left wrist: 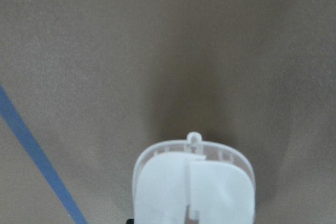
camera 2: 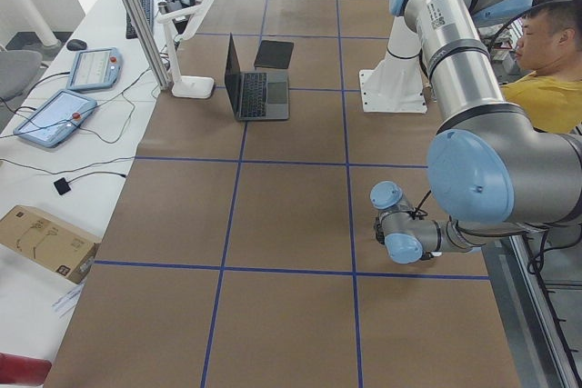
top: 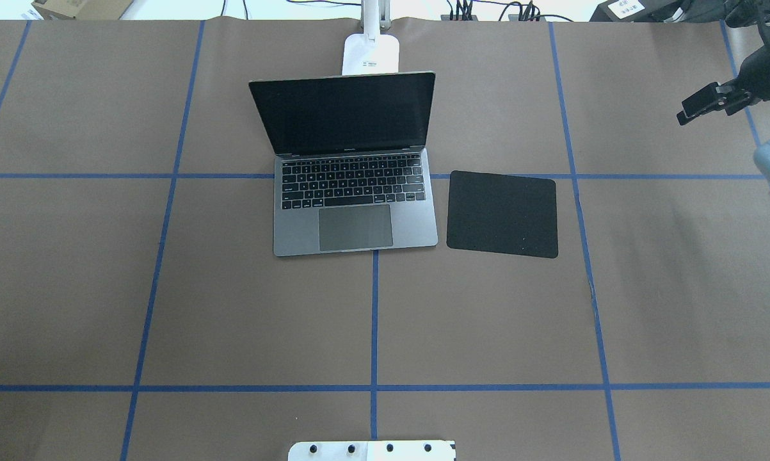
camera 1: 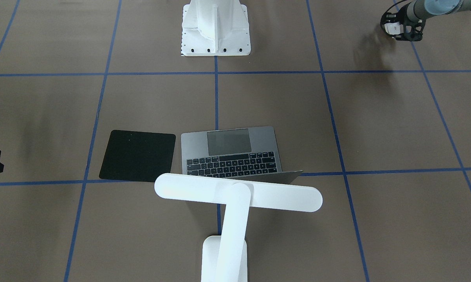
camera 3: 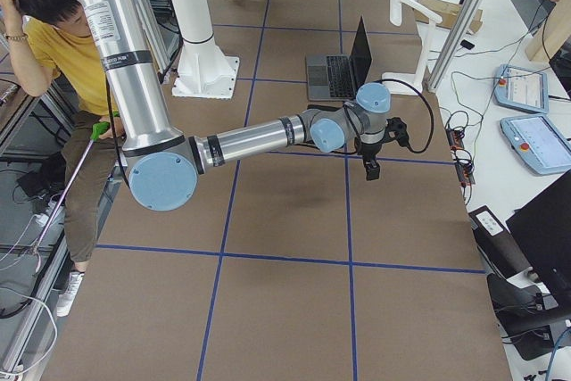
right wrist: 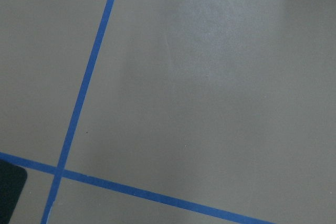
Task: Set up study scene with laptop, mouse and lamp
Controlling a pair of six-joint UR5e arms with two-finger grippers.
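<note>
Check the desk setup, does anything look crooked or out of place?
The black mouse pad lies slightly askew, its edges rotated against the laptop beside it and the blue tape lines. It is bare: the mouse is off in the left tool, away from the setup.

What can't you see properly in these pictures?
- The mouse: bottom edge of the left wrist view cuts it off; front-facing, it is tiny inside the left gripper.
- The lamp: front-facing view's bottom edge cuts its base; overhead, its head lies past the top edge.
- The right gripper: small and dark overhead, so open or shut is unclear.
</note>
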